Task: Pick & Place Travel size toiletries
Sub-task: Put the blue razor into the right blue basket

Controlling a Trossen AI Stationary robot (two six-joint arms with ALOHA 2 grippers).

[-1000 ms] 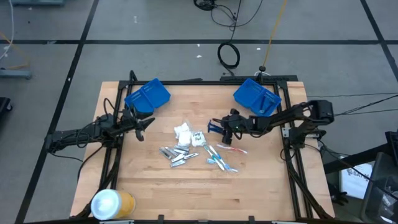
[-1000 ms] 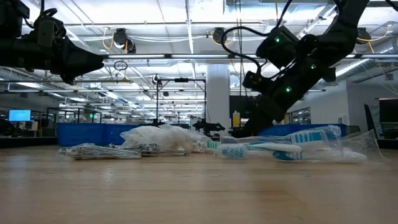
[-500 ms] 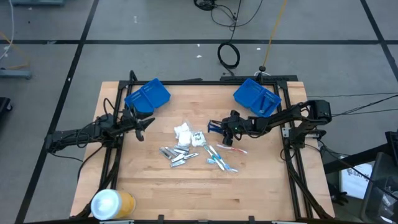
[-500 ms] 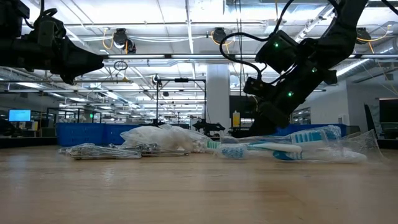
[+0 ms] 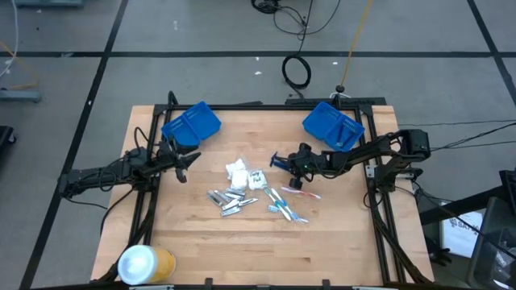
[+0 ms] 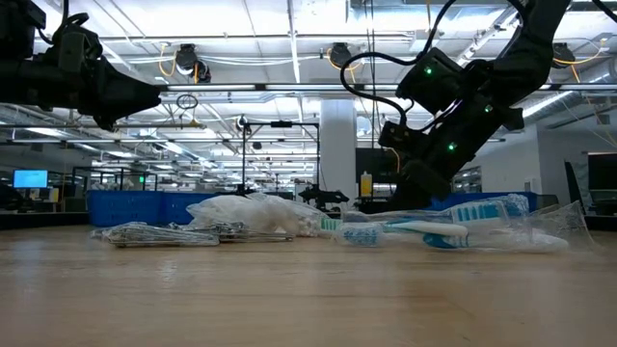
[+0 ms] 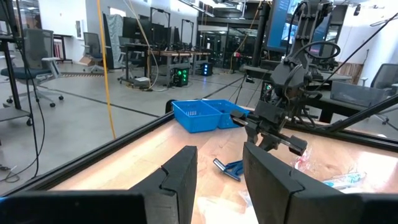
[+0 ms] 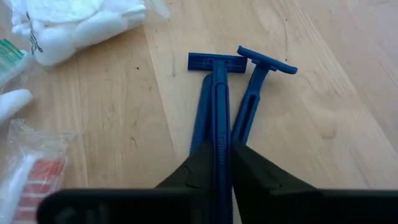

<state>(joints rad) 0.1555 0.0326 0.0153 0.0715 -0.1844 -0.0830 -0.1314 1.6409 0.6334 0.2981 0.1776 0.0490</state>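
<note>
Change: your right gripper (image 5: pixel 280 162) has sunk lower at the razors since a second ago; the left gripper (image 5: pixel 190 159) has not moved
Right gripper: fingers (image 8: pixel 200 163) pinched together on one razor (image 8: pixel 214 99); a second razor (image 8: pixel 255 93) lies just beside it, on the table (image 5: pixel 339 242)
Left gripper: fingers apart, holding nothing, well left of the toiletries pile (image 5: pixel 251 192)
Room: right bin (image 5: pixel 332 125) near, behind the razors; bare wood in front of the pile
</note>
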